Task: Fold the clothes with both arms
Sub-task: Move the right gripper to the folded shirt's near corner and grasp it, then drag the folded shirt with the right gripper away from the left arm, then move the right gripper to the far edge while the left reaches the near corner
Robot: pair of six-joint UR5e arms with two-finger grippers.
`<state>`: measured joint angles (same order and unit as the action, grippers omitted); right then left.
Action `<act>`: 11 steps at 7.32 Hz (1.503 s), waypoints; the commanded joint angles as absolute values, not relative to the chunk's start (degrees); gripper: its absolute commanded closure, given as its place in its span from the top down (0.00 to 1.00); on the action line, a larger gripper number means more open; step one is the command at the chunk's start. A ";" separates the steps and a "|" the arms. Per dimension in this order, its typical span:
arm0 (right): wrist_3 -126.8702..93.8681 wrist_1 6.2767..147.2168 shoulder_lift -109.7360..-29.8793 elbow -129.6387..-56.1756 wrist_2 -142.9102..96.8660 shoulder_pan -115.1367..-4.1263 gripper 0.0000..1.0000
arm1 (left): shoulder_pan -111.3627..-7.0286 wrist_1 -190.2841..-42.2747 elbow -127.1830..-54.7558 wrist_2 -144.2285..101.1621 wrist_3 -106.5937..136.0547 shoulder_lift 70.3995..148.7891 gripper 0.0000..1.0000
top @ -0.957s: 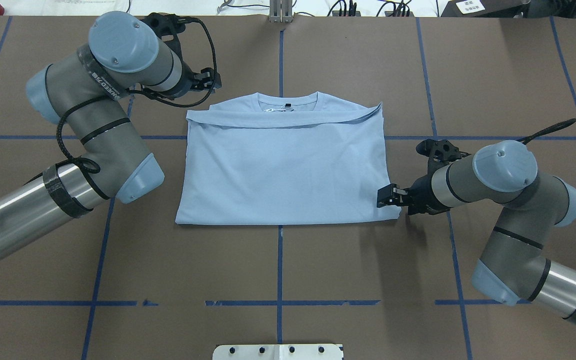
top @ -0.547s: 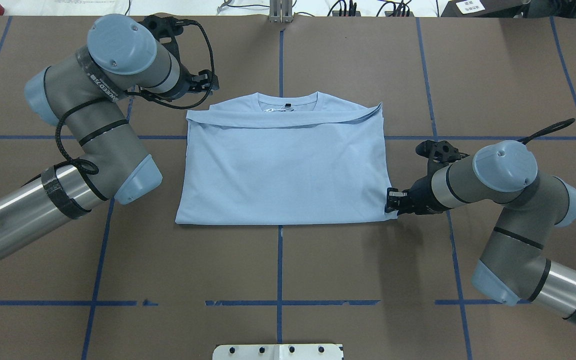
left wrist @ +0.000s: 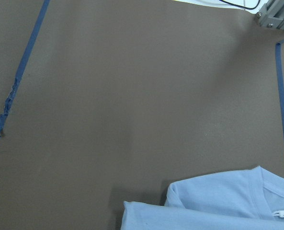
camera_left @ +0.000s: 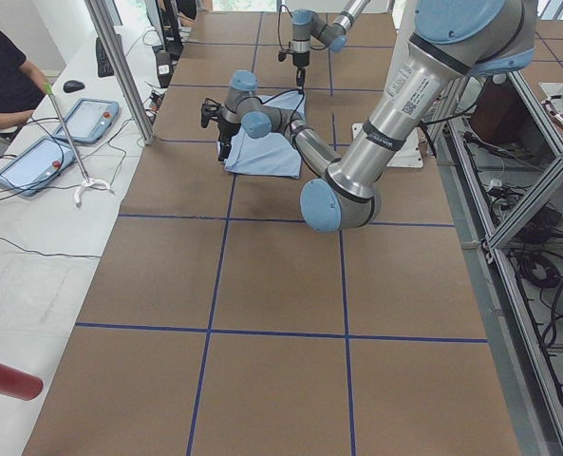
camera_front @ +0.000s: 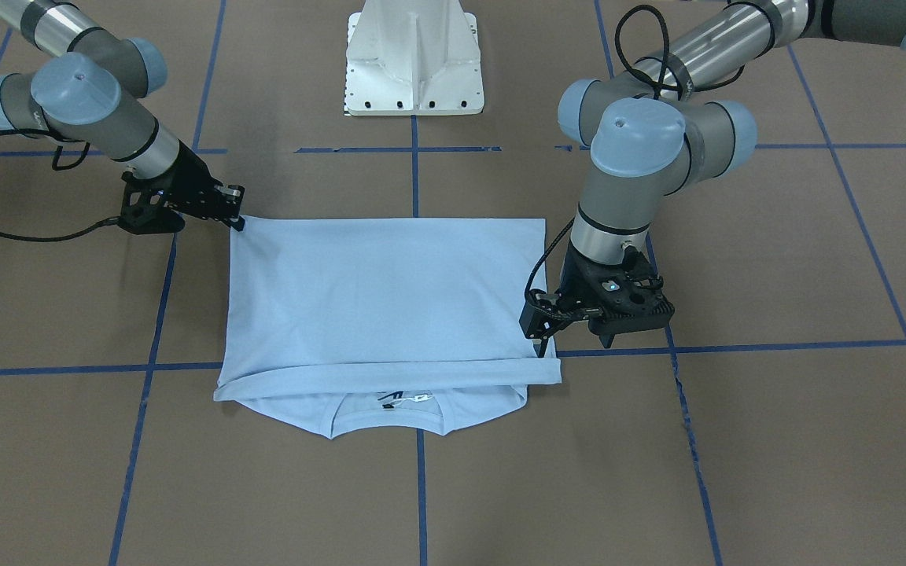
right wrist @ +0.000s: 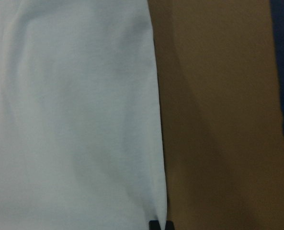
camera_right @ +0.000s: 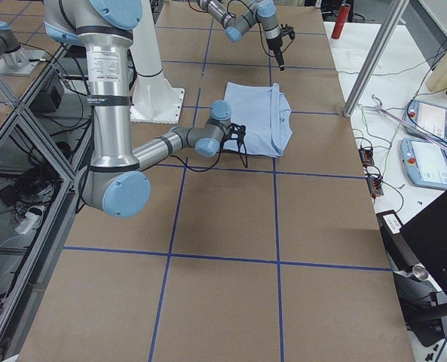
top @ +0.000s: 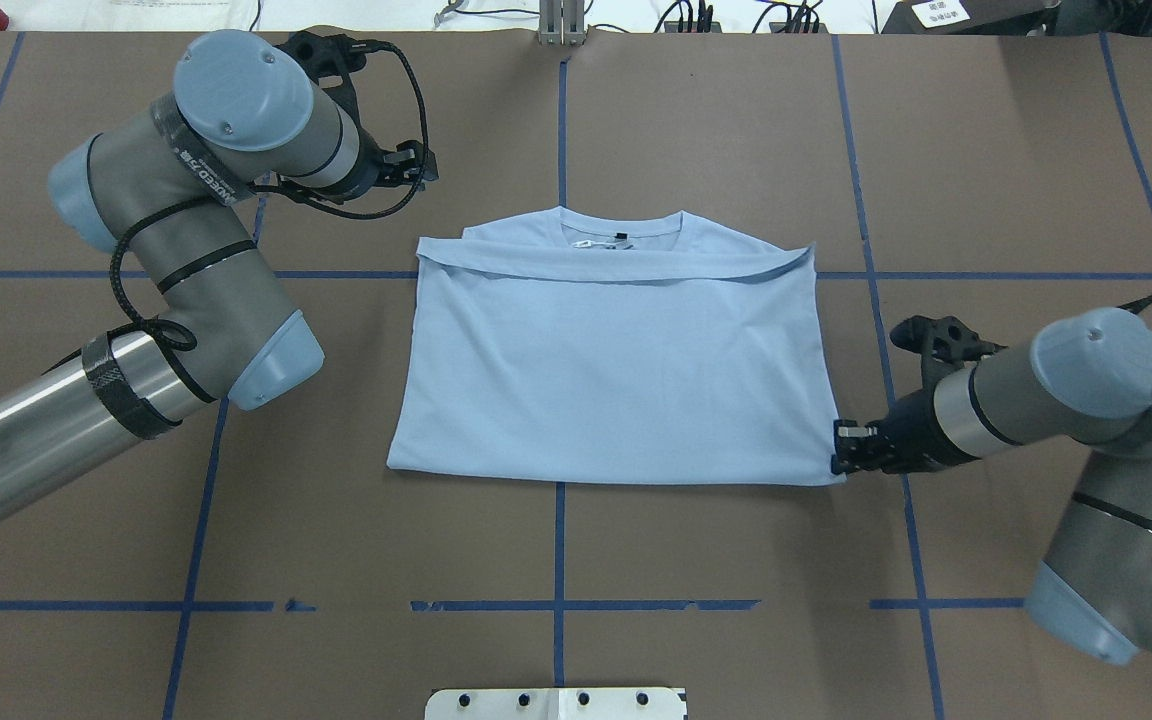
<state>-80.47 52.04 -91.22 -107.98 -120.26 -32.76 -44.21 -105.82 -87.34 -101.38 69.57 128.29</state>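
My right claw [top: 839, 461] is pinched narrow on the near corner of the shirt [top: 616, 380]. From its tips the shirt spreads flat on the table [top: 736, 600] towards my other arm. The folded band and the collar [top: 621, 222] lie along the edge farthest from that claw. My left claw [top: 423, 168] hangs over bare table just off the shirt's far corner, clear of the cloth, which shows at the bottom of its wrist view. Its fingers stand wide open.
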 commanded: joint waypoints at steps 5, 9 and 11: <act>-89.03 51.51 -106.96 -120.93 -120.67 -10.65 0.99 | -43.86 -105.82 -88.33 -101.16 69.61 128.23 1.00; -88.95 51.42 -100.32 -121.30 -119.89 -20.43 1.00 | -41.41 -105.64 -95.76 -105.62 72.92 122.47 1.00; -88.16 51.42 -98.00 -121.11 -120.06 -31.24 1.00 | -34.67 -105.65 -98.34 -107.05 88.07 121.38 1.00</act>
